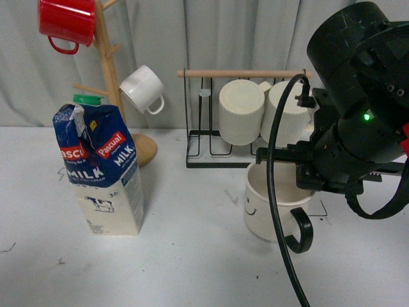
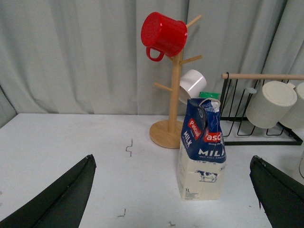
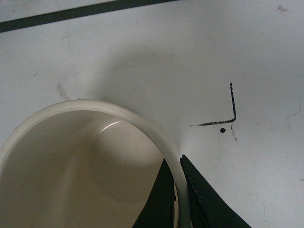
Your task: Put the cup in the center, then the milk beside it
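Cream cup (image 1: 273,206): wide mug w/ curled black handle twd camera, small smiley on its side. Stands on the white desk (image 1: 192,256), right of middle, just in front of the wire rack (image 1: 197,131). Base prob. resting on the desk, but the arm hides part of it.
R hand (image 3: 179,199): pinching the cup's rim, one finger inside the wall and one outside, pressed onto it.
Corner mark (image 3: 229,118): black L on the desk just beside the cup, not touching. Can't tell if the cup is inside the marked patch.
Milk (image 1: 105,179): upright on the desk, left side, well apart from the cup. Blue top crumpled, green cap (image 1: 87,99) at the back, cow drawing on the cream lower part. Stands just in front of the wood tree (image 1: 107,64).
L hand (image 2: 172,160): fingers spread wide, holding nothing, well above the desk, facing the milk and apart from it.
Wood tree: red mug (image 1: 67,22) hung high, white mug (image 1: 142,89) on a lower peg.
Wire rack: two ribbed mugs (image 1: 241,112) hang under its wooden bar.
Backdrop: grey curtain (image 1: 255,32).
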Available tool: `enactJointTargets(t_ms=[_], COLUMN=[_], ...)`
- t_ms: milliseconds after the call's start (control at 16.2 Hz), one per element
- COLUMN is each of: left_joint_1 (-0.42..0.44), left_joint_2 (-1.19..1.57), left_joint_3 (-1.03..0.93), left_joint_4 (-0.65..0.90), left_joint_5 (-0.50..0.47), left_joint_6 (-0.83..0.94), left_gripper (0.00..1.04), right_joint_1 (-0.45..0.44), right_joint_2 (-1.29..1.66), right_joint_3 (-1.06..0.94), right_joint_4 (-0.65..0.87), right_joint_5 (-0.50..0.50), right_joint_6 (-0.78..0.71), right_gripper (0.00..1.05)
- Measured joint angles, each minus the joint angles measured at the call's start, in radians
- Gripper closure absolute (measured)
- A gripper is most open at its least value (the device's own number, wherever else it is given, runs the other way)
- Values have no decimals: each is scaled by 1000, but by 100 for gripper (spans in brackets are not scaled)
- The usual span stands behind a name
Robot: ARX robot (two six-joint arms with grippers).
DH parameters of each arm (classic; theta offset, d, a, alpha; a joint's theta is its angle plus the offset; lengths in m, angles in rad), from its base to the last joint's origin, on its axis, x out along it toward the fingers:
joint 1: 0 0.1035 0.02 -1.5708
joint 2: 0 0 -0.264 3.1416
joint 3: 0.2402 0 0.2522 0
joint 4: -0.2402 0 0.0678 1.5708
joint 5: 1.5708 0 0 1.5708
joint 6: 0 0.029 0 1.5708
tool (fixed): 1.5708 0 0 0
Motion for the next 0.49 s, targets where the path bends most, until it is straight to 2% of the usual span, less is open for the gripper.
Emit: enactJointTargets(t_ms=[492], left_joint_1=[0], left_joint_2=[0], left_joint_3=[0], left_joint_4=[0], left_joint_5=[0], left_joint_6=[0], left_gripper=[7], right_joint_1=[-7], right_joint_2=[41], right_joint_3=[-7], right_joint_4=[33], right_joint_5=[-23], right_joint_6=[33], right_gripper=[102])
